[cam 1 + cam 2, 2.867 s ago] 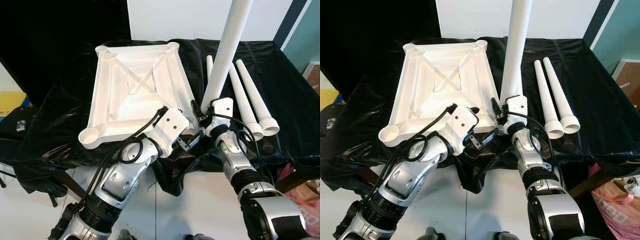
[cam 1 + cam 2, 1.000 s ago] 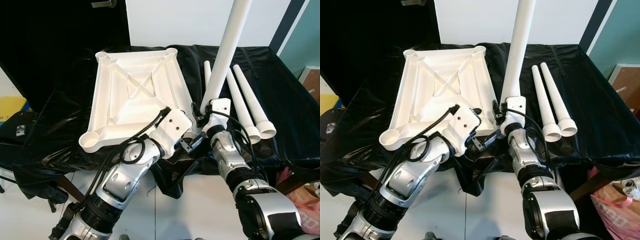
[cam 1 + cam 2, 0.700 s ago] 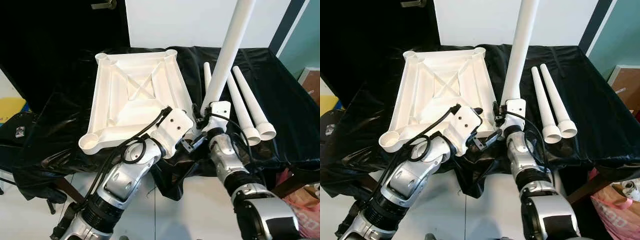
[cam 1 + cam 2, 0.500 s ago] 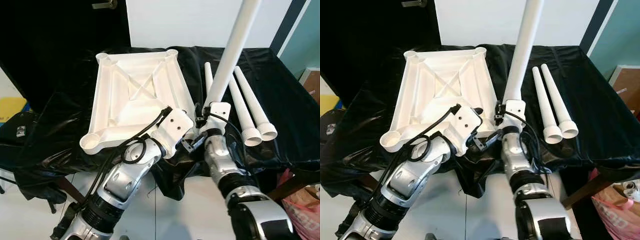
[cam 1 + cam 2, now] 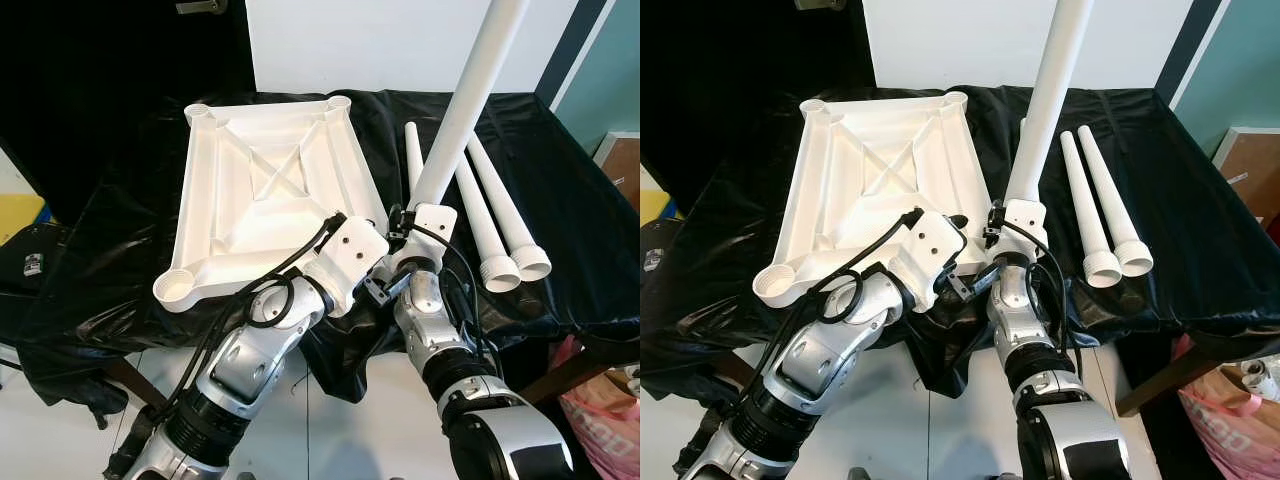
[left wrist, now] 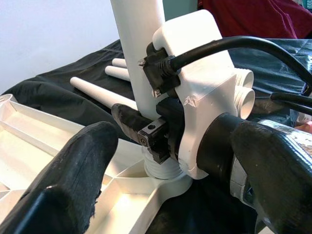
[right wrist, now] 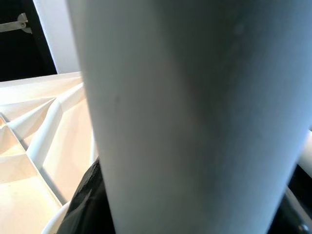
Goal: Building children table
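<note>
1. The upside-down white table top [image 5: 270, 190] lies flat on the black-draped bench [image 5: 560, 190]. It looks like stiff, light, slick plastic.
2. A table leg [image 5: 462, 110] stands in the top's near right corner socket, and the right gripper [image 6: 146, 134] is clamped low on it. I'd keep the hold low, near the threads.
3. Three spare legs [image 5: 500, 215] lie right of the top.
4. The left gripper [image 5: 375, 285] hovers beside that corner with fingers [image 6: 73, 170] spread, holding nothing.

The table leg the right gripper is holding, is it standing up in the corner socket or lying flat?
Standing up, tilted slightly: the table leg rises from the tabletop's near corner, its threaded end in the socket.
</note>
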Tool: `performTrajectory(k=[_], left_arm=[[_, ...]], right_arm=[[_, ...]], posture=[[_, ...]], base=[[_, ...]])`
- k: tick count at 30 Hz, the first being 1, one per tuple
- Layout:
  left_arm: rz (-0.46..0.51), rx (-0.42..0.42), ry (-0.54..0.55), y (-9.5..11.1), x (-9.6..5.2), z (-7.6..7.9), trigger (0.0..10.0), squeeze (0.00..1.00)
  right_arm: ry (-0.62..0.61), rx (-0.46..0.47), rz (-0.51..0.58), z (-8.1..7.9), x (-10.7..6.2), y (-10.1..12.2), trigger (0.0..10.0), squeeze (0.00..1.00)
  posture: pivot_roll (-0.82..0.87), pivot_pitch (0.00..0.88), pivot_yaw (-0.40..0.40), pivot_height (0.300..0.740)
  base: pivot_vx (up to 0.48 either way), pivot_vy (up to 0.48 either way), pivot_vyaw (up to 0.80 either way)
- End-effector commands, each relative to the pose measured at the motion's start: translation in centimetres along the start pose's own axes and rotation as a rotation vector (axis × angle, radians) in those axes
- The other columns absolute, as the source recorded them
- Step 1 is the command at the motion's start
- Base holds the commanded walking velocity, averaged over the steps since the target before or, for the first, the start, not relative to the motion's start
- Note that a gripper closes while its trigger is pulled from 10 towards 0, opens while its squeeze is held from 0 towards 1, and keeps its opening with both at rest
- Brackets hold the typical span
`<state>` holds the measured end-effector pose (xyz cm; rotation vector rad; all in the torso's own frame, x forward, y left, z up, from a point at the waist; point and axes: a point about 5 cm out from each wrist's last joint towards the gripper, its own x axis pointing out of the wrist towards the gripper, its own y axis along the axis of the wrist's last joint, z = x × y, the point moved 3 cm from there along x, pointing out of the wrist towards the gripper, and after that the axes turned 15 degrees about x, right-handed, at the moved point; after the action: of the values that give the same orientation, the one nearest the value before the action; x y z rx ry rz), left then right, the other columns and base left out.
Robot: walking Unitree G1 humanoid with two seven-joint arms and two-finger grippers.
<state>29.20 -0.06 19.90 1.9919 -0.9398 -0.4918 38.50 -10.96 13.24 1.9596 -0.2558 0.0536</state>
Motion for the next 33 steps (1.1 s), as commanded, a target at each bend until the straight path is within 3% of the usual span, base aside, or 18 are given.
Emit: performTrajectory(k=[1,2,4,5,12,13,17,19,24,33], left_arm=[[0.013,0.004,-0.039,0.2,0.1,0.3,10.0,0.00],[0.013,0.004,-0.038,0.2,0.1,0.2,10.0,0.00],[0.013,0.005,-0.038,0.2,0.1,0.2,10.0,0.00],[0.014,0.006,-0.037,0.2,0.1,0.2,10.0,0.00],[0.014,0.007,-0.036,0.2,0.1,0.1,10.0,0.00],[0.016,0.008,-0.036,0.2,0.1,0.1,10.0,0.00],[0.022,0.005,-0.037,0.4,0.2,0.0,10.0,0.00],[0.022,0.005,-0.037,0.4,0.2,0.0,10.0,0.00],[0.025,0.006,-0.035,0.4,0.3,-0.1,10.0,0.00],[0.027,0.004,-0.032,0.5,0.3,-0.2,10.0,0.00]], right_arm=[[-0.094,-0.017,-0.189,2.8,-2.2,-4.2,10.0,0.00],[-0.066,-0.014,-0.167,2.7,-2.0,-3.8,10.0,0.76],[-0.050,-0.012,-0.155,2.6,-1.9,-3.6,10.0,0.76],[-0.003,-0.006,-0.138,2.2,-1.9,-3.2,10.0,1.00],[0.090,0.008,-0.111,1.6,-1.6,-2.4,10.0,1.00],[0.159,-0.002,-0.093,1.4,-1.4,-1.7,10.0,0.00],[0.286,-0.050,-0.060,1.4,-0.7,-0.1,10.0,0.00],[0.286,-0.050,-0.060,1.4,-0.7,-0.1,10.0,0.00],[0.444,-0.120,-0.011,0.8,0.4,2.5,10.0,0.00],[0.610,-0.161,-0.012,-0.2,0.9,4.3,10.0,0.00]], posture=[[0.04,0.100,-0.020,0.740],[0.04,0.100,-0.019,0.740],[0.04,0.100,-0.019,0.740],[0.04,0.099,-0.019,0.740],[0.03,0.097,-0.019,0.740],[0.03,0.097,-0.019,0.740],[0.03,0.095,-0.017,0.740],[0.03,0.095,-0.017,0.740],[0.03,0.092,-0.019,0.740],[0.02,0.090,-0.018,0.740]], base=[[0.000,0.000,0.00],[0.000,0.000,0.00],[0.000,0.000,0.00],[0.000,0.000,0.00],[0.000,0.000,0.00],[0.000,0.000,0.00],[0.000,0.000,0.00],[0.000,0.000,0.00],[0.000,0.000,0.00],[0.000,0.000,0.00]])
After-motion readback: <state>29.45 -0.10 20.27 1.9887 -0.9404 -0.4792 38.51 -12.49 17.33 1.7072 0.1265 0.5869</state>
